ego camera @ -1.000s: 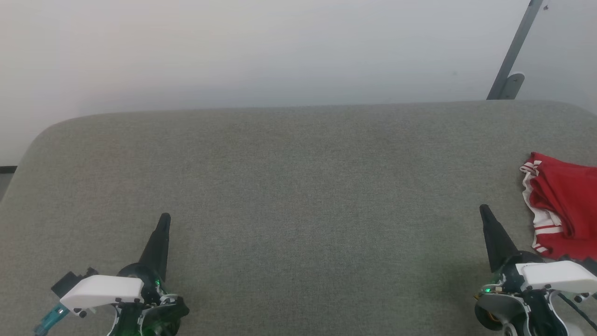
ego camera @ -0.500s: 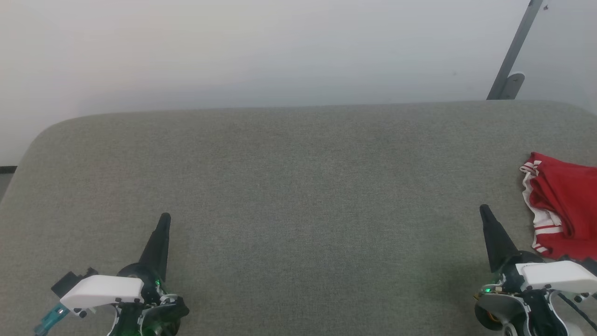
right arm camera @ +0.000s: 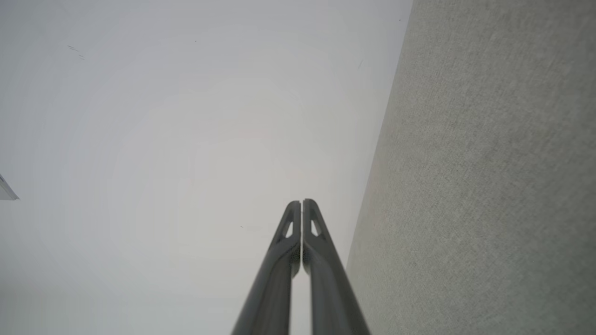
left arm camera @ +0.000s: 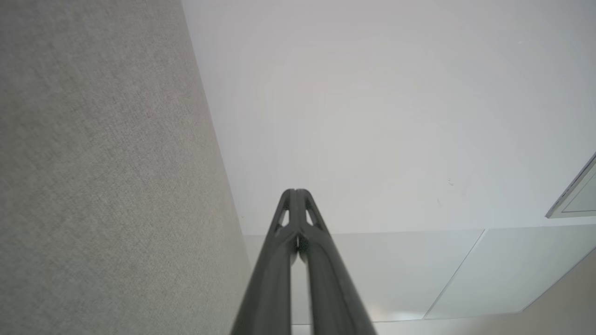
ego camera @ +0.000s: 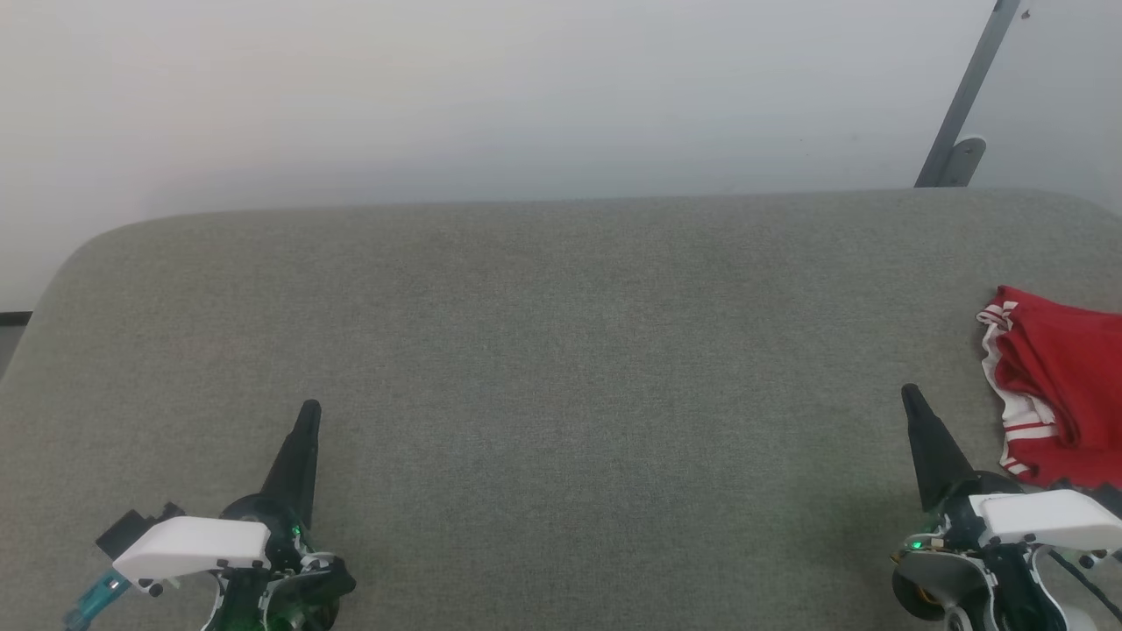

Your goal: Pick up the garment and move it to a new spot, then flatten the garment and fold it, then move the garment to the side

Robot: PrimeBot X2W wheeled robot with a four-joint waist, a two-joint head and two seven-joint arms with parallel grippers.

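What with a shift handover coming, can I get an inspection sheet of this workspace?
Surface: grey fabric-covered table, rounded corners.
Job's things: garment, red with white striped trim, folded on the table's right side, cut off by the frame.
Clutter: nothing seen.
Grippers: left gripper shut, empty; right gripper shut, empty, near the garment but apart.
Cables: teal plug at the left wrist; dark lead at the right wrist.
Surroundings: pale wall; grey metal strut.
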